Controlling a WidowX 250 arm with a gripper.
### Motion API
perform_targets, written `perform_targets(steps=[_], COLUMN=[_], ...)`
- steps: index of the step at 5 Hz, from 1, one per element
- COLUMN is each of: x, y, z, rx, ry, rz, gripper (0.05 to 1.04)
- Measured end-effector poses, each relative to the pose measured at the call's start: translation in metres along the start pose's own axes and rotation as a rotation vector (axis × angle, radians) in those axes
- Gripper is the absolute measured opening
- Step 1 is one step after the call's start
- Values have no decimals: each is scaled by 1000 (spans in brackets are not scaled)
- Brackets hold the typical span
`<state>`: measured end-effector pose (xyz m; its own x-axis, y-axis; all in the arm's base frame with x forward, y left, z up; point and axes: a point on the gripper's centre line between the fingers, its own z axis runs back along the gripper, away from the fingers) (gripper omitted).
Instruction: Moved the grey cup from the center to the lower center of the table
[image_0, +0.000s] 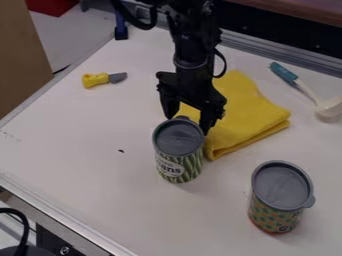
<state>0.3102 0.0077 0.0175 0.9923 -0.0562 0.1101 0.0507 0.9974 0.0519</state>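
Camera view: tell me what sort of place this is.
Probably a robotics lab or workshop: a black robot arm hangs over a white table with a metal edge, set with household-style things such as a green can and a yellow cloth.

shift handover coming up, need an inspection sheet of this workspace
Surface: white table, small dark speck
Job's things: green-striped cup, grey lid, upright
Clutter: patterned cup at lower right, yellow cloth, yellow-handled tool, blue-handled utensil
Gripper: fingers apart, at the green-striped cup's far rim
Cables: loop beside the arm, another cable at lower left
Surroundings: brown panel, red object
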Motion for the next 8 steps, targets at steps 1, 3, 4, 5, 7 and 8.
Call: perform_targets(steps=[1,3,4,5,7,8], x=[-10,-31,-42,-54,-69,-68], y=[-4,-12,-17,-21,-29,-32], z=[0,-3,-6,-2,-7,-6], rx=[-8,-6,-8,-6,5,5], ry=[19,38,65,48,49,45], rz=[-14,-35,-45,-64,-76,-65], gripper=[999,999,999,999,999,999])
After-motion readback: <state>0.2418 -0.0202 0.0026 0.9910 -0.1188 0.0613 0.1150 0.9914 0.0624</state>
